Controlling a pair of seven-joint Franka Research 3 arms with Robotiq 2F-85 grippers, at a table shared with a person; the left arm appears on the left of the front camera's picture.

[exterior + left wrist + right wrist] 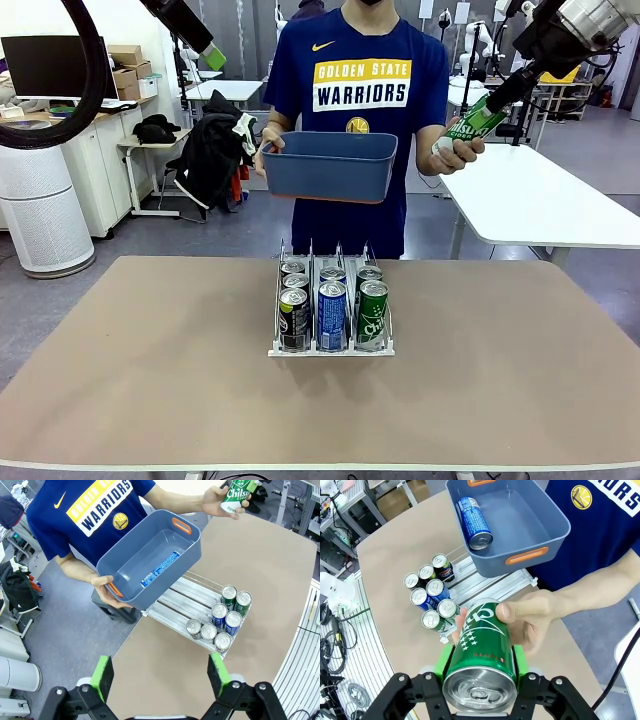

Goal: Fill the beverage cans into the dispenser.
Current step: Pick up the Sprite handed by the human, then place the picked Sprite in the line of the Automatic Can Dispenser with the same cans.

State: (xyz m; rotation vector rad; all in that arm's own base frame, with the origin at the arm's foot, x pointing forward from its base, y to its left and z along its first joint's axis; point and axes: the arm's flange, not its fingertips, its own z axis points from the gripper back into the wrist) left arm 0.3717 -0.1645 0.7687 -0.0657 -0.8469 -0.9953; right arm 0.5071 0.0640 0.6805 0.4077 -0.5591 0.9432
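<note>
High at the right, my right gripper [497,100] is shut on a green beverage can [468,127], and the person's hand [455,153] grips that can too. From the wrist, the gripper [481,666] has its pads on both sides of the green can [480,645]. The dispenser [276,349] stands mid-table with several cans [332,312] at the front of its three lanes: dark, blue, green. One blue can [474,522] lies in the blue-grey bin [550,520]. My left gripper [160,675] is open and empty, high above the table's left side [210,52].
The person stands at the far edge and holds the bin [330,165] by one handle above the dispenser's back end [175,605]. A white table [540,200] stands behind on the right. Bare tabletop [140,360] lies on both sides of the dispenser.
</note>
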